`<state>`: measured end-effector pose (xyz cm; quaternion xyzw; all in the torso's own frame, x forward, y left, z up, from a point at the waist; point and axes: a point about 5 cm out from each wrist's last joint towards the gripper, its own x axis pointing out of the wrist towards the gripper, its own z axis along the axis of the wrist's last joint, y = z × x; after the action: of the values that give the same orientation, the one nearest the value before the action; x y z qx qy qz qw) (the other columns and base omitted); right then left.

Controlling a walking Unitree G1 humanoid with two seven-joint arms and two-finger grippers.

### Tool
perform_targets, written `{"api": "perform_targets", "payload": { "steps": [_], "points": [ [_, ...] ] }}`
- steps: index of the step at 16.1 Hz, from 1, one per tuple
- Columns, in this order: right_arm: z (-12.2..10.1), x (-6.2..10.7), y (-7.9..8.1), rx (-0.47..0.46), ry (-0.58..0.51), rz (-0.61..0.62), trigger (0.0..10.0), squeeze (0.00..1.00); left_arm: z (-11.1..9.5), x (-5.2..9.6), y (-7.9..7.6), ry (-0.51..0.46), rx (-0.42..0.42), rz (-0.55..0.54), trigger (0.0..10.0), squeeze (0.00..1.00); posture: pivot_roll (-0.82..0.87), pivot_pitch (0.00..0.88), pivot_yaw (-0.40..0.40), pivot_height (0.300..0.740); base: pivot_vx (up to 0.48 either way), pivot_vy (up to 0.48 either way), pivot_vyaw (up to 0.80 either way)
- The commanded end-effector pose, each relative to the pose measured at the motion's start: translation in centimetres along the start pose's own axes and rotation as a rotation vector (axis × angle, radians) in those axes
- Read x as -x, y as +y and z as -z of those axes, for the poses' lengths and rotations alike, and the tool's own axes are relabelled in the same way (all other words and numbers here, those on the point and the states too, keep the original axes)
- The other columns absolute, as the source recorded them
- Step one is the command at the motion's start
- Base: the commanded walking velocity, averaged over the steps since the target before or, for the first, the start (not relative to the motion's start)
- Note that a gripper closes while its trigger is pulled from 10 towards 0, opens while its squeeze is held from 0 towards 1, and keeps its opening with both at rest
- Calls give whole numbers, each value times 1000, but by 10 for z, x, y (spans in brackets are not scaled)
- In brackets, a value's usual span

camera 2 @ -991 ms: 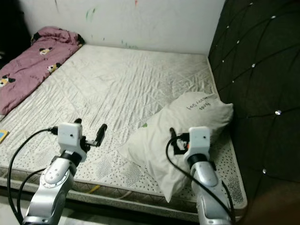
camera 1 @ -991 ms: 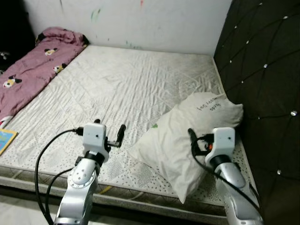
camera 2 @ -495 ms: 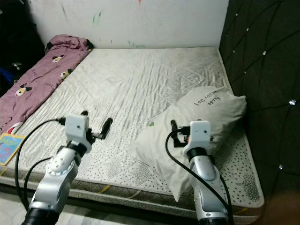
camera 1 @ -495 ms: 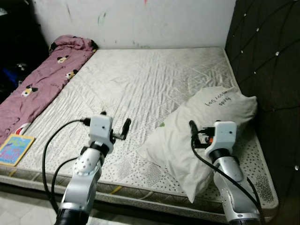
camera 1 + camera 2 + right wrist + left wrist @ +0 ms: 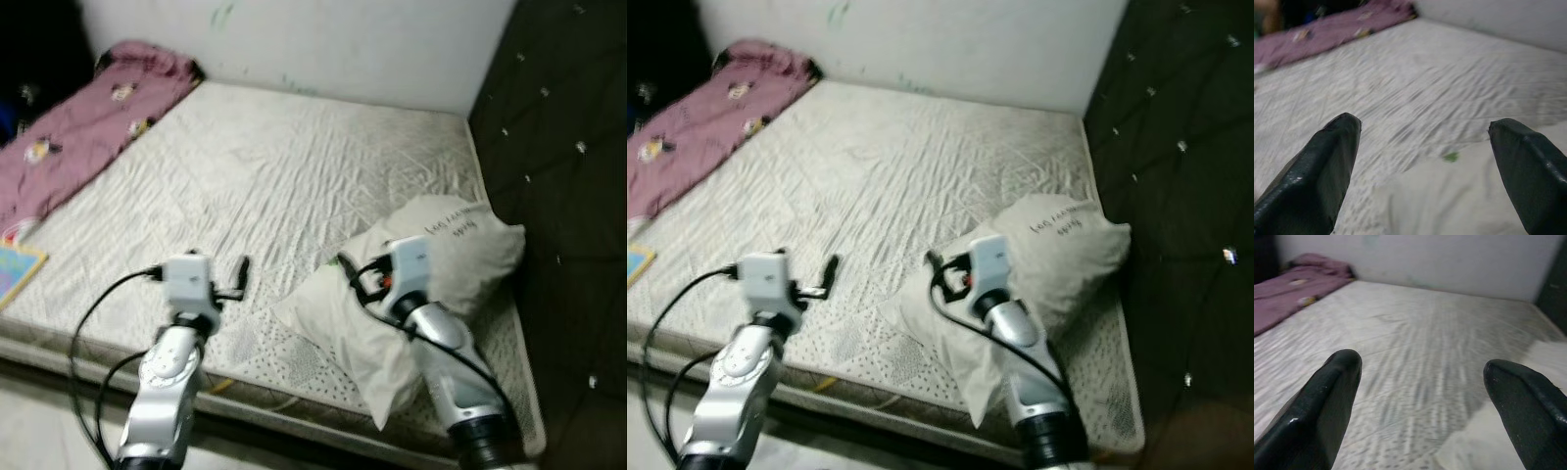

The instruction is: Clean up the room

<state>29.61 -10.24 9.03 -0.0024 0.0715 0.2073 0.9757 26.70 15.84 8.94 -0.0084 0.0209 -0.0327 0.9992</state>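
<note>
A white pillow [image 5: 446, 245] with dark lettering lies on the right side of the bare quilted mattress [image 5: 294, 176], close to the headboard. My right gripper [image 5: 355, 273] hovers open over the pillow's left part, its fingers pointing left with nothing between them. The right wrist view looks past the fingertips [image 5: 1334, 142] at the pillow's edge [image 5: 1449, 200] and the mattress. My left gripper [image 5: 233, 278] is open and empty above the mattress near its front edge, left of the pillow. A pink cartoon-print blanket [image 5: 88, 117] lies along the far left side.
A dark tufted headboard [image 5: 563, 186] rises along the right side. A marked white wall [image 5: 333, 44] closes the far end. A colourful book [image 5: 14, 274] lies at the left edge. Pale floor [image 5: 49, 411] shows below the mattress front.
The head camera has shifted and the picture is blurred. My right gripper has moved left across the pillow toward its left edge. The left gripper stays open over the mattress.
</note>
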Motion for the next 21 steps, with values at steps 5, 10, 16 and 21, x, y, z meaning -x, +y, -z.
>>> {"api": "perform_targets", "payload": {
  "steps": [5,10,16,21],
  "points": [
    [-7,0,9,-49,-28,14,10000,0,-13,-9,0,-33,-18,19,10000,0,47,0,28,740,0,0,0],
    [-5,12,-11,-32,-49,158,10000,0,-21,-14,-7,-14,15,36,10000,0,17,0,61,740,0,0,0],
    [-11,41,-35,-45,-126,464,10000,0,-15,-8,-5,3,8,61,10000,0,-28,0,82,740,0,0,-533],
    [-14,48,-30,-71,-152,458,10000,0,-11,-12,-17,25,28,122,10000,0,-77,0,127,740,0,0,-740]
  ]
}}
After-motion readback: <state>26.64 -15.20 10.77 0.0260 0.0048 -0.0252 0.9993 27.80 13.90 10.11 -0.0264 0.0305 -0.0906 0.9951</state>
